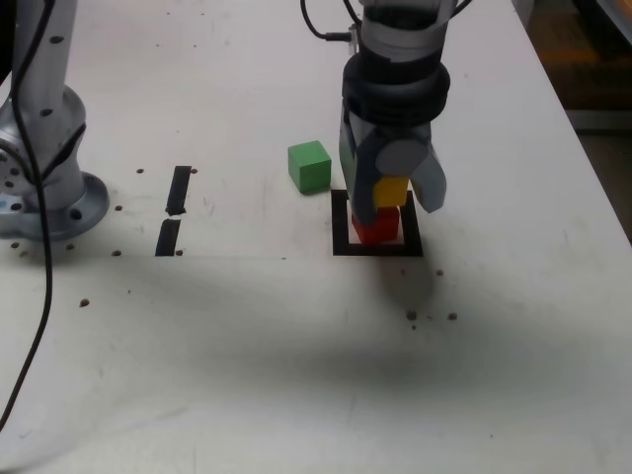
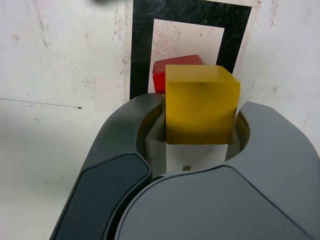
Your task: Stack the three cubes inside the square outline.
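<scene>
My gripper (image 1: pixel 396 203) hangs over the square outline (image 1: pixel 342 237) and is shut on the yellow cube (image 1: pixel 392 190). The yellow cube sits on or just above the red cube (image 1: pixel 376 227), which rests inside the outline. In the wrist view the yellow cube (image 2: pixel 201 105) fills the gap between the two dark jaws of the gripper (image 2: pixel 201 127). It covers most of the red cube (image 2: pixel 160 78), and the black outline (image 2: pixel 140 50) frames both. The green cube (image 1: pixel 310 166) lies on the table just outside the outline, up and to the exterior view's left of it.
Two short black tape strips (image 1: pixel 179 190) (image 1: pixel 168 237) lie further to the exterior view's left. A silver arm base (image 1: pixel 44 168) stands at the far left with a black cable (image 1: pixel 45 296) trailing down. The white table's edge (image 1: pixel 583 138) runs along the right.
</scene>
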